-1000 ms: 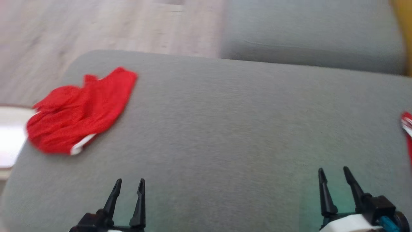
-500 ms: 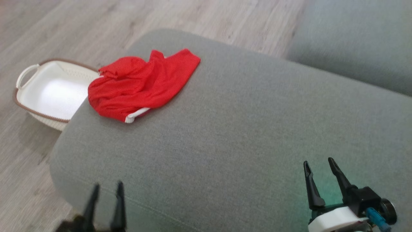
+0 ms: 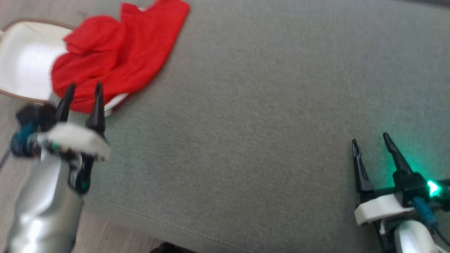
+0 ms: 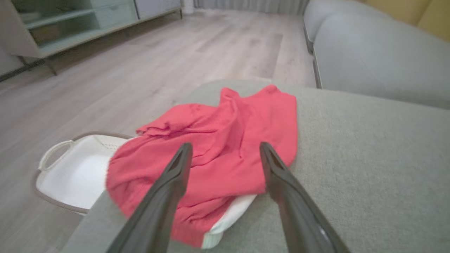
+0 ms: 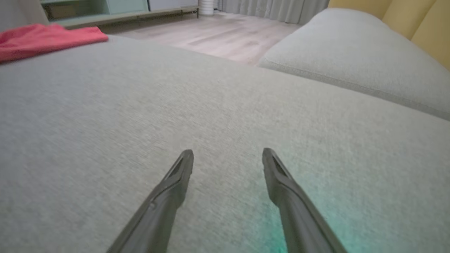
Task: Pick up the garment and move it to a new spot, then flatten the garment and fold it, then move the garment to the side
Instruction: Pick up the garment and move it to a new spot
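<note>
A crumpled red garment [image 3: 116,52] with a white band lies at the far left end of the grey cushion [image 3: 263,116]. In the left wrist view the garment [image 4: 218,154] fills the middle, its white band at the near edge. My left gripper [image 3: 83,88] stands open just short of the garment's near edge, fingers pointing at it, nothing between them. My right gripper [image 3: 370,137] is open over bare cushion at the lower right, far from the garment. In the right wrist view the garment [image 5: 45,40] is a red strip at the far left.
A white basket [image 3: 24,59] with a brown rim stands on the wooden floor beside the cushion's left end, partly under the garment's overhang. A second grey cushion [image 4: 372,59] lies beyond. A low cabinet [image 4: 70,24] stands across the floor.
The head camera has swung left and down, so the whole picture shifted. My left arm has reached toward the garment; both grippers stay open.
</note>
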Robot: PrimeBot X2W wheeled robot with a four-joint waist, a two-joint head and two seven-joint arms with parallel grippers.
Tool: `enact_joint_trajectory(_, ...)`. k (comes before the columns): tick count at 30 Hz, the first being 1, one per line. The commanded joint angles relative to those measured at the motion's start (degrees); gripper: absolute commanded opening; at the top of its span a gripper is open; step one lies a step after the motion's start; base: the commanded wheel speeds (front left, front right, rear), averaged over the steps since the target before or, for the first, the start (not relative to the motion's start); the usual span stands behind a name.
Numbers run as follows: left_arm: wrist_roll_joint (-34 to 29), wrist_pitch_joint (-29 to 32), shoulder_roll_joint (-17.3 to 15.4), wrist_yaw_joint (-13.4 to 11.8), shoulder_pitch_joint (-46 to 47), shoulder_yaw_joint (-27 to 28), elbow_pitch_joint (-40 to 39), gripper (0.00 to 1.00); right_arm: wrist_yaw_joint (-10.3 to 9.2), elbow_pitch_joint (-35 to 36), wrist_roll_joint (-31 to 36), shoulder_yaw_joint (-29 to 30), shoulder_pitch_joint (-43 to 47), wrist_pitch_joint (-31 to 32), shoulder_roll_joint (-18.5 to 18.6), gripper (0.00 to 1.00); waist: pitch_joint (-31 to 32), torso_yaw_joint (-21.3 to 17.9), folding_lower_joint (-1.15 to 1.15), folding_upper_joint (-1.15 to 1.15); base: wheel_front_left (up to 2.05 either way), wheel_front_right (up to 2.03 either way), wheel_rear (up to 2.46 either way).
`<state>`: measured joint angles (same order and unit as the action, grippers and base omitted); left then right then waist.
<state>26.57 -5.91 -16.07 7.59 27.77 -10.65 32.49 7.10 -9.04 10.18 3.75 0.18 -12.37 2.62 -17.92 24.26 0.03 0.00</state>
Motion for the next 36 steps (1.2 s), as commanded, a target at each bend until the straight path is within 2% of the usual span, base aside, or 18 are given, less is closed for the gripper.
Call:
enact_joint_trajectory(1, 1.38, 1.30, -3.44, -0.10, 4.27, -0.34, 1.43, 1.00, 0.39, 2.62, 0.69, -1.32, -1.11, 0.43, 0.93, 1.00, -4.98, -2.81, -0.03, 0.00, 0.00, 0.00, 0.00)
enact_joint_trajectory(5, 5.20, 5.65, -5.72, -0.10, 11.51, -5.37, 10.08, 1.00, 0.39, 4.98, 1.03, -1.49, -1.37, 1.76, 1.58, 1.00, -6.25, -4.76, -0.03, 0.00, 0.00, 0.00, 0.00)
enact_joint_trajectory(10, 8.81, 13.11, -6.97, -0.10, 15.66, -10.42, 19.91, 1.00, 0.39, 6.42, 0.58, -1.90, -1.72, 2.35, 1.55, 1.00, -6.26, -7.39, -0.03, 0.00, 0.00, 0.00, 0.00)
enact_joint_trajectory(11, 9.93, 14.90, -7.53, -0.10, 16.43, -11.89, 22.37, 0.84, 0.39, 6.38, 0.20, -1.94, -1.66, 2.18, 1.37, 1.00, -5.90, -8.36, -0.03, 0.00, 0.00, 0.00, 0.00)
enact_joint_trajectory(12, 10.41, 15.32, -7.75, -0.10, 16.71, -12.79, 22.92, 0.29, 0.39, 6.29, 0.04, -1.86, -1.59, 2.06, 1.27, 1.00, -5.73, -8.72, -0.03, 0.00, 0.00, 0.00, 0.00)
enact_joint_trajectory(13, 11.10, 15.46, -7.96, -0.10, 16.91, -13.45, 23.36, 0.00, 0.39, 6.11, -0.16, -1.81, -1.53, 1.91, 1.16, 1.00, -5.44, -9.08, -0.03, 0.00, 0.00, 0.00, 0.00)
enact_joint_trajectory(16, 12.59, 15.69, -8.37, -0.10, 17.20, -14.74, 23.49, 0.00, 0.39, 5.51, -0.48, -1.80, -1.33, 1.53, 0.96, 1.00, -4.64, -9.60, -0.03, 0.00, 0.00, 0.00, 0.00)
enact_joint_trajectory(21, 20.47, 14.57, -9.53, -0.10, 18.55, -14.93, 17.91, 0.00, 0.39, 3.13, -1.76, -1.61, -0.94, 0.06, 0.52, 1.00, -1.38, -10.72, -0.03, 0.00, 0.00, 0.00, 0.00)
enact_joint_trajectory(31, 35.83, 21.05, -16.22, -0.10, 16.78, -19.52, -12.56, 0.00, 0.39, -3.28, -8.25, -3.84, -1.36, -2.34, 0.28, 1.00, 6.79, -15.10, -0.03, 0.00, 0.00, 0.00, 0.00)
enact_joint_trajectory(36, 42.72, 24.87, -17.24, -0.66, 14.46, -18.21, -26.09, 0.00, 0.39, -4.59, -11.17, -4.59, -1.78, -2.59, 0.27, 1.00, 8.36, -18.30, -0.03, 0.00, 0.00, 0.00, 0.00)
